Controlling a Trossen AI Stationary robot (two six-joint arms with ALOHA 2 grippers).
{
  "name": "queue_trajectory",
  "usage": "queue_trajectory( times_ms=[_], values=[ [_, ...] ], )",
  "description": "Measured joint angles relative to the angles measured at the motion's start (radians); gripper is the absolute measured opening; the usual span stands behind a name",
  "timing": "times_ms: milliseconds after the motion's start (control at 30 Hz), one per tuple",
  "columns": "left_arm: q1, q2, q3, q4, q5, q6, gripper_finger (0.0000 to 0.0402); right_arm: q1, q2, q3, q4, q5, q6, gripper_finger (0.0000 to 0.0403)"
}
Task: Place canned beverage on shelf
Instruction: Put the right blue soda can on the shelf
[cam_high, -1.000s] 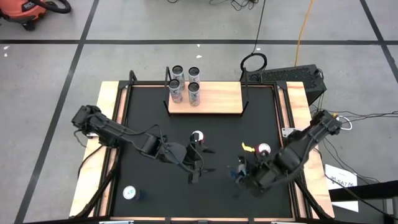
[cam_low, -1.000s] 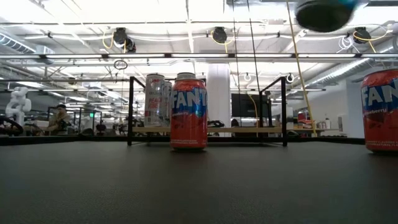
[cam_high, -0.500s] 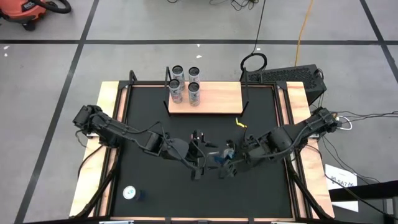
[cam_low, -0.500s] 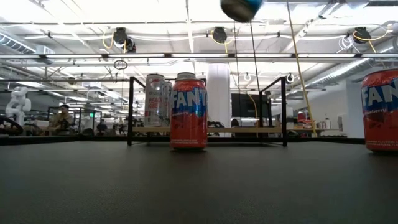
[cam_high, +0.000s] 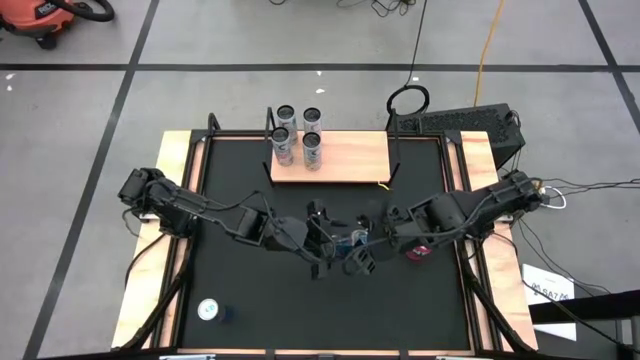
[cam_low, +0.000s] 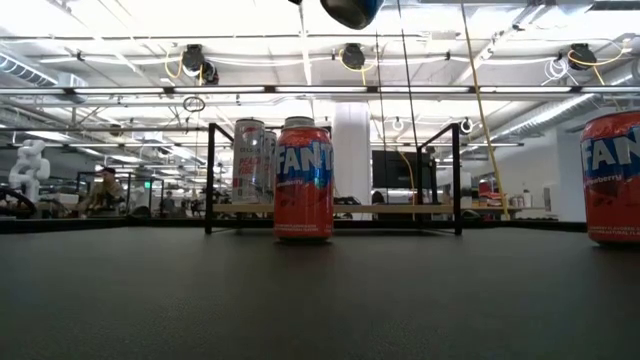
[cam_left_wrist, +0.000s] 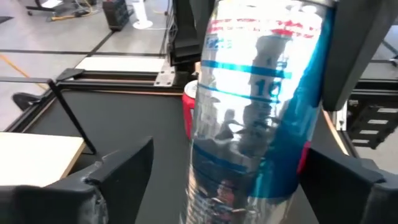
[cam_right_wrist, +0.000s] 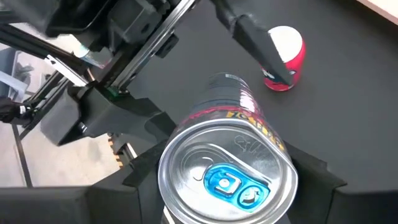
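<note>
Can (cam_right_wrist: 229, 163) sits clamped between right gripper (cam_right_wrist: 227, 186) fingers (cam_right_wrist: 311, 171), left gripper (cam_left_wrist: 230, 180) fingers flanking it.

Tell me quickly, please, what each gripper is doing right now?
Left gripper: open, its fingers either side of the silver-blue can, not yet closed on it.
Right gripper: shut on the silver-blue can, held above the table.

Black table (cam_high: 230, 190) carries shelf (cam_high: 345, 160) (four cans (cam_high: 297, 135)) and red cans (cam_low: 303, 182).
</note>
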Motion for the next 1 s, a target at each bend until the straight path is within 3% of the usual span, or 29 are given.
queue_trajectory(
  times_ms=[400, 567, 767, 1000],
  values=[
    [0.01, -0.001, 0.0, -0.014, 0.004, 0.001, 0.0218, -0.046, -0.009, -0.001, 0.017, -0.063, -0.151, 0.0247],
    [0.014, -0.002, 0.0, 0.01, 0.038, -0.001, 0.0213, -0.05, -0.04, -0.001, 0.037, -0.009, -0.354, 0.0286],
    [0.027, -0.014, -0.002, 0.084, 0.068, -0.001, 0.0214, -0.04, -0.121, 0.001, 0.094, 0.059, -0.439, 0.0319],
    [0.067, -0.038, -0.001, 0.211, 0.079, -0.001, 0.0215, 0.027, -0.166, 0.001, 0.095, 0.316, -0.507, 0.0322]
  ],
)
